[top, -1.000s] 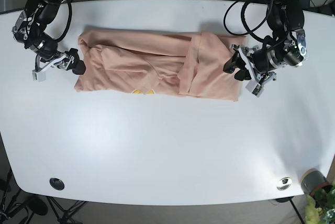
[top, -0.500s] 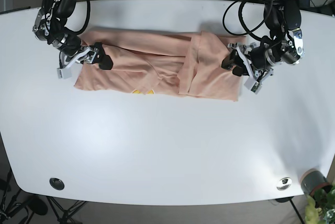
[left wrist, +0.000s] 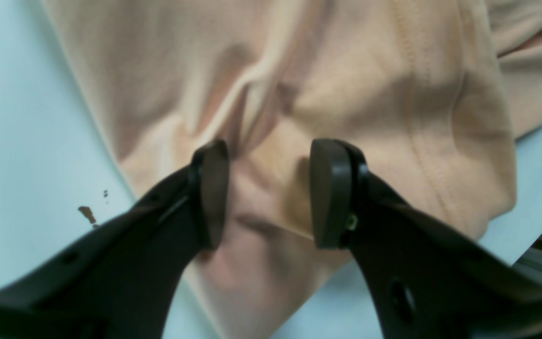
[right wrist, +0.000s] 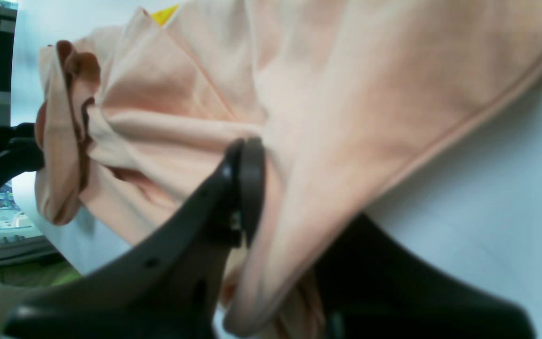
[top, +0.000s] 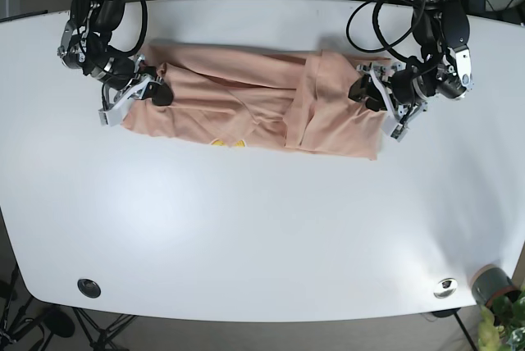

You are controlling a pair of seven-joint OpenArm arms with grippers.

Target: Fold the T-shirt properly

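The peach T-shirt lies crumpled in a long band across the far half of the white table. My left gripper is at the shirt's right end. In the left wrist view its jaws stand open with a raised fold of the shirt between the pads. My right gripper is at the shirt's left end. In the right wrist view the shirt's edge is pinched between its fingers; the lower finger is mostly hidden under cloth.
A yellow print peeks out at the shirt's near edge. A black grommet and a silver disc sit near the table's front corners. A potted plant stands off the front right corner. Cables hang at the back right.
My right gripper has moved right onto the shirt's left end and bunched the cloth inward. My left gripper has shifted slightly left onto the right end.
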